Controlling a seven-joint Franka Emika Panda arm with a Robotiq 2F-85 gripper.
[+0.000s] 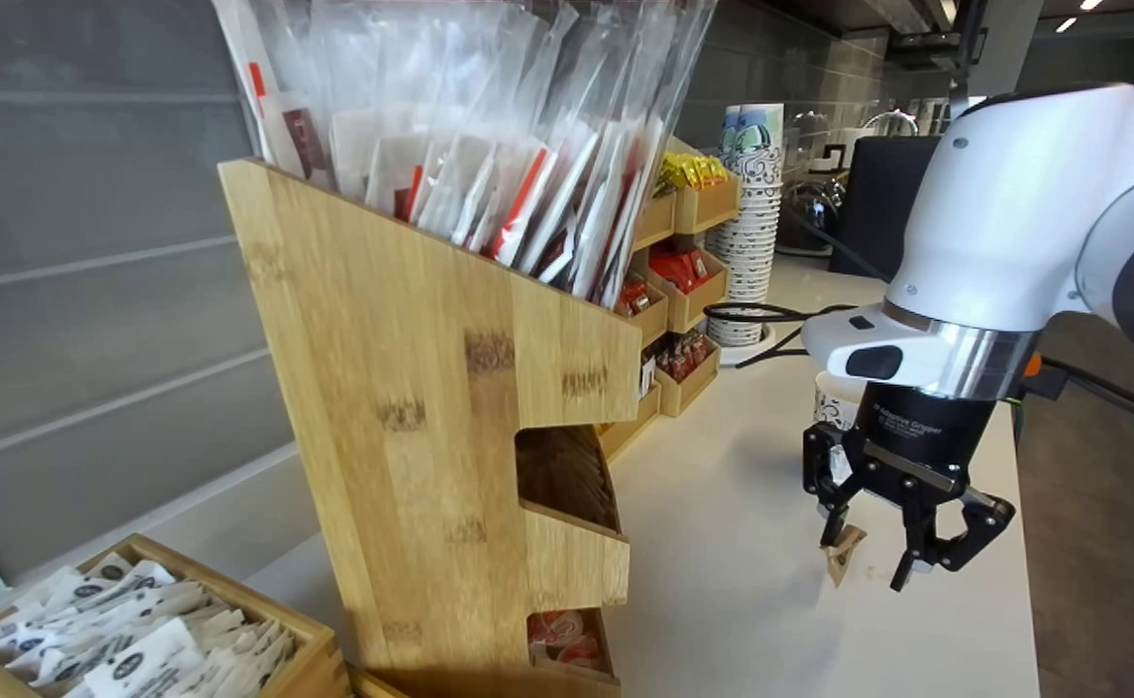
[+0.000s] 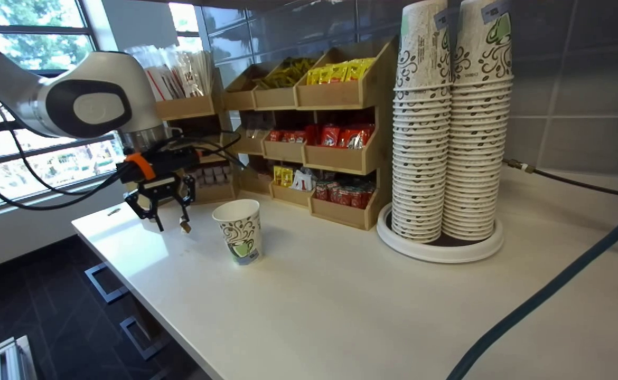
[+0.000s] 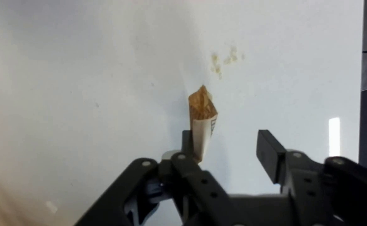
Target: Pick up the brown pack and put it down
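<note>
Brown pack [image 3: 202,124]: one, tilted, at one fingertip [image 3: 186,142], contact unclear; jaws spread partway, gripping nothing. Single cup [image 2: 240,232]: upright on worktop [image 2: 340,306].

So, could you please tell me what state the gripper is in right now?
Gripper: open, not clamped on anything; the brown pack is against or right beside one finger only, with a gap to the opposite one.
</note>
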